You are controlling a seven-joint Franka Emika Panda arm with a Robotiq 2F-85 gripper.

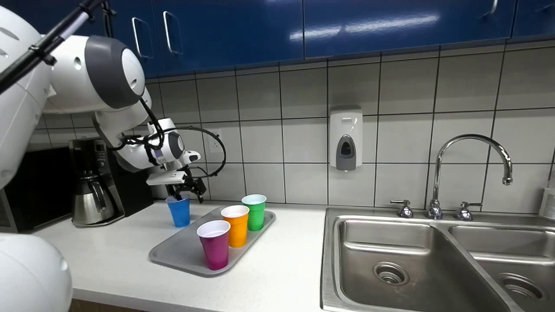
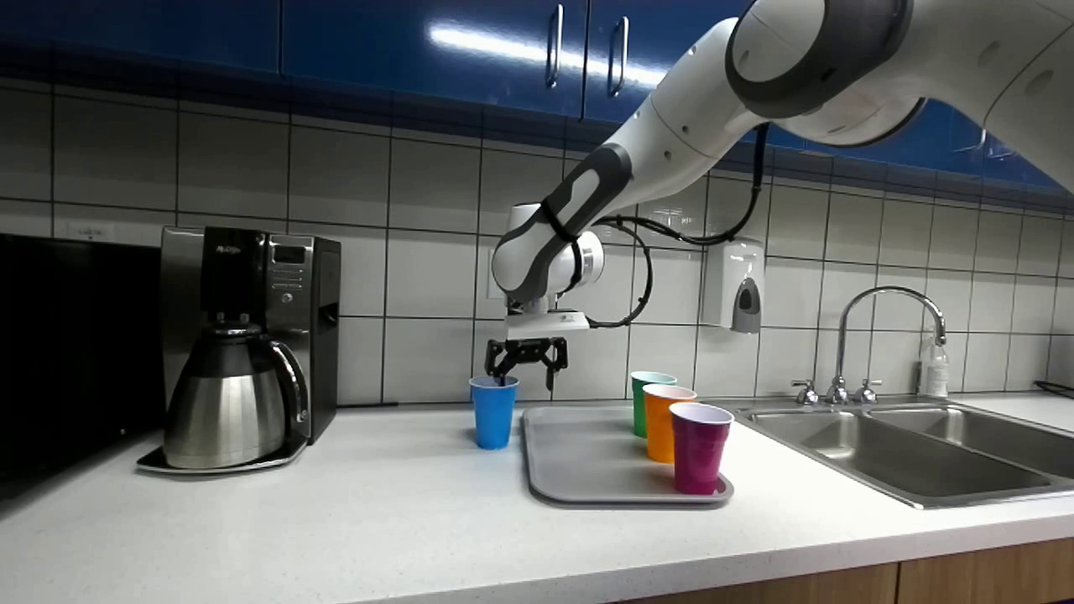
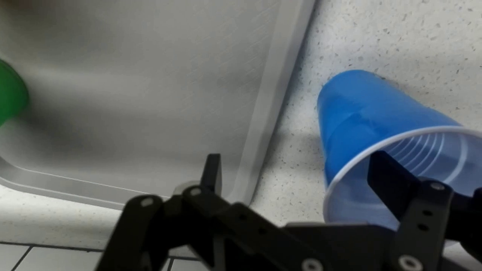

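Your jaws are spread, one finger (image 3: 391, 184) inside the tapered blue plastic cup (image 3: 361, 107).
It stands well back from the white counter (image 2: 369, 520) front edge; contact looks unclear.

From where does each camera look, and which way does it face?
Exterior view: before the counter, nearer the sink, facing the wall; the arm enters at left.
Exterior view: nearer the coffee maker, facing that wall; the arm enters at upper right.
Wrist view: on the arm, facing down; blue cup, gray tray and claw show.
Both exterior views show sink and coffee maker.
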